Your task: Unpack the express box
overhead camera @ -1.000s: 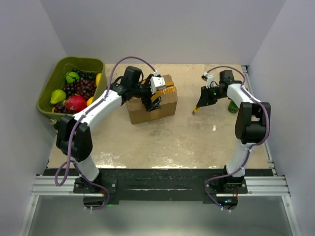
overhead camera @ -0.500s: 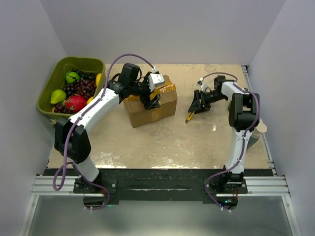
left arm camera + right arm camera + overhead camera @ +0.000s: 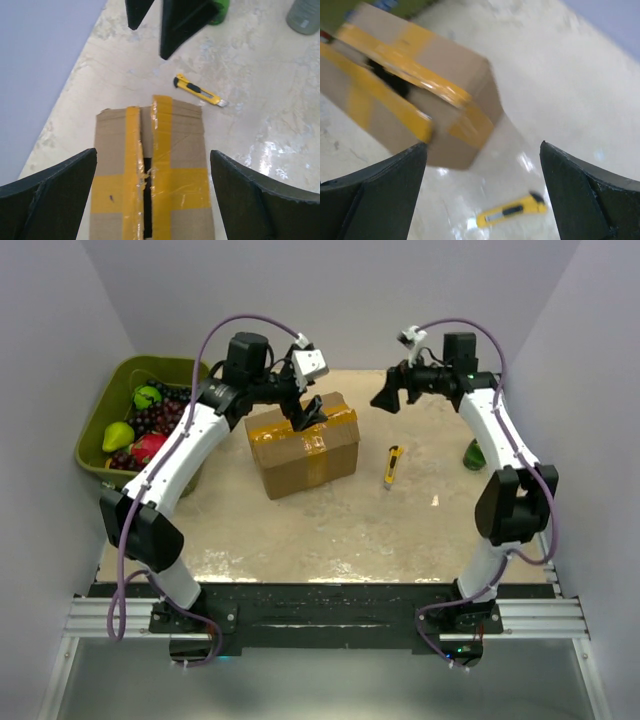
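1 table (image 3: 330, 530), bare tan top nearest the arm bases. Next out: 1 yellow utility knife (image 3: 394, 466) flat on the table, right of the box, not touching it. 1 express box (image 3: 303, 445) left of centre, upright, yellow tape on top: 2 strips along the seam, 1 band across. A dark gap shows along the seam. 1 green bottle (image 3: 472, 455) at the right edge, partly behind the right arm. 2 arms, both raised. Left gripper (image 3: 306, 412) is over the far end of the box top, fingers spread wide, nothing between them. Right gripper (image 3: 388, 400) is in the air beyond the knife, fingers also spread, empty. Far left: 1 olive bin (image 3: 120, 375) with 1 pear (image 3: 117, 436), 1 red fruit (image 3: 148, 448) and dark grapes (image 3: 165, 420).
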### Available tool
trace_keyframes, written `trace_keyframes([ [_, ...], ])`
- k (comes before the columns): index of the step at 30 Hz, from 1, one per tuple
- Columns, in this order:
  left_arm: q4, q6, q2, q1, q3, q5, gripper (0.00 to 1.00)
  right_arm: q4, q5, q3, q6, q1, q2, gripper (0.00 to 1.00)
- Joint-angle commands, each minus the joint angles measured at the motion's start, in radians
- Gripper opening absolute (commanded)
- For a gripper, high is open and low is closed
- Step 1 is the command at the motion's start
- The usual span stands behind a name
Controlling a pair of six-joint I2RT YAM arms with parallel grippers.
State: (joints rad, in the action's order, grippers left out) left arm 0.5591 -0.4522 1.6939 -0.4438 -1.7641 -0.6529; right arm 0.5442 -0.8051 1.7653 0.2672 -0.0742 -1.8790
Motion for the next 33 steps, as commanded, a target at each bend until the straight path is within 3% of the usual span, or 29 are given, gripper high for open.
trace_keyframes([
  [1, -0.015, 0.037, 0.012, 0.082, -0.041, 0.146, 1.00, -0.227, -0.092, -0.021, 0.032, -0.148, 0.083, 0.99],
  [6, 0.071, -0.023, 0.090, 0.164, -0.136, 0.203, 1.00, -0.084, -0.111, 0.110, 0.214, -0.239, -0.009, 0.99],
  [11, 0.048, 0.047, 0.096, 0.243, -0.072, 0.125, 1.00, 0.034, -0.120, 0.267, 0.267, -0.237, -0.139, 0.99],
  [17, 0.053, 0.102, 0.093, 0.287, 0.027, -0.037, 0.99, 0.416, -0.218, 0.613, 0.375, -0.231, -0.338, 0.99],
  [22, 0.042, 0.139, 0.092, 0.287, 0.083, -0.080, 0.99, 0.597, -0.249, 0.626, 0.472, -0.230, -0.342, 0.98],
  [33, -0.008, 0.196, 0.138, 0.287, 0.130, 0.012, 0.96, 0.884, -0.316, 0.599, 0.534, -0.231, -0.309, 0.89],
])
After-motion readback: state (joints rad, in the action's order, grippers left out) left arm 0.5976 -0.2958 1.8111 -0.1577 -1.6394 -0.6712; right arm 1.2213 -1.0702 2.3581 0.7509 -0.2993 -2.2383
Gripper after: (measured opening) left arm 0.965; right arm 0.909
